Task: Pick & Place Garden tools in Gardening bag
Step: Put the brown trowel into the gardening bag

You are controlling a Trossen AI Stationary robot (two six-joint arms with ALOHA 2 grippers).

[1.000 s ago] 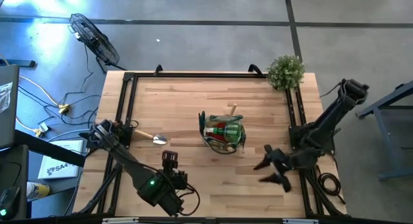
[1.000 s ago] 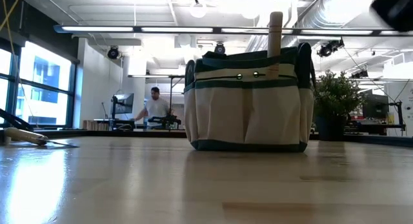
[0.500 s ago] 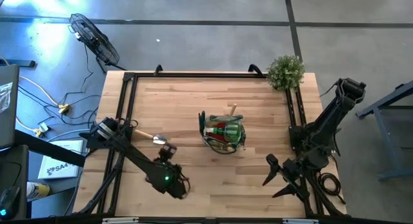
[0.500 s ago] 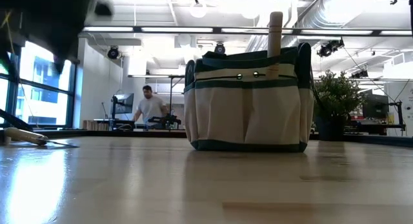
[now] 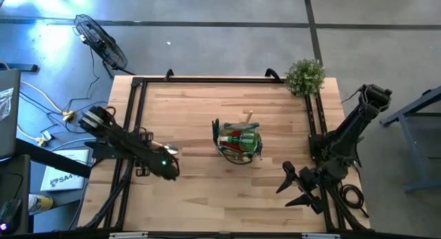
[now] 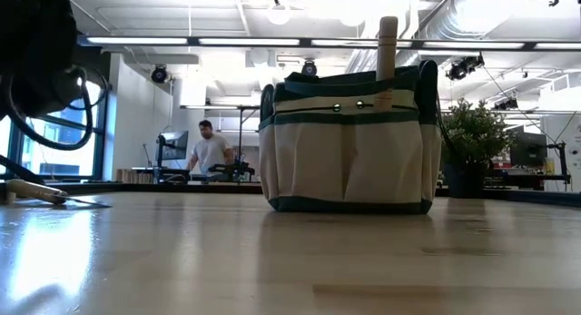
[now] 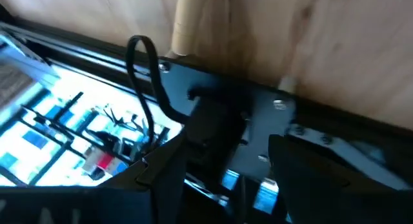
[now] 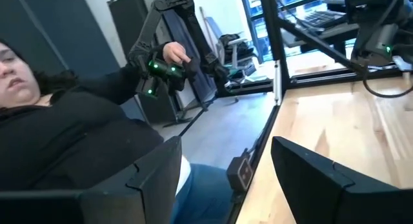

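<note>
**A:** What is on your worktop (image 5: 200, 115) right now?

**B:** One gardening bag (image 5: 238, 144) stands upright near the middle of the wooden worktop. From above you see several tools packed inside it: a green item, a red piece, and one pale wooden handle (image 6: 388, 47) poking up past the rim. The tools overlap too much for an exact count. In the low view the bag (image 6: 349, 142) shows beige panels with dark green trim.

**A:** Is any tool outside the bag?

**B:** One. A single wooden-handled trowel (image 5: 163, 147) lies flat on the worktop, well to the left of the bag, partly covered by your left arm. The low view shows it (image 6: 41, 192) at the far left, lying on the surface.

**A:** Where are your two claws?

**B:** Your left claw (image 5: 171, 169) hangs by the trowel's handle end, toward the worktop's left side. Its fingers stand well apart and hold nothing; its wrist camera sees the end of the wooden handle (image 7: 192, 24) just beyond the black frame rail. Your right claw (image 5: 295, 187) sits at the near right corner of the worktop, well away from the bag, fingers spread wide and empty.

**A:** Anything else?

**B:** One bushy green plant (image 5: 304, 76) stands at the far right corner. One floor fan (image 5: 101, 42) stands off the worktop at far left. One person in dark clothing (image 8: 71, 137) sits beside the worktop in the right wrist view, and one more person (image 6: 209, 153) stands far back in the room.
</note>
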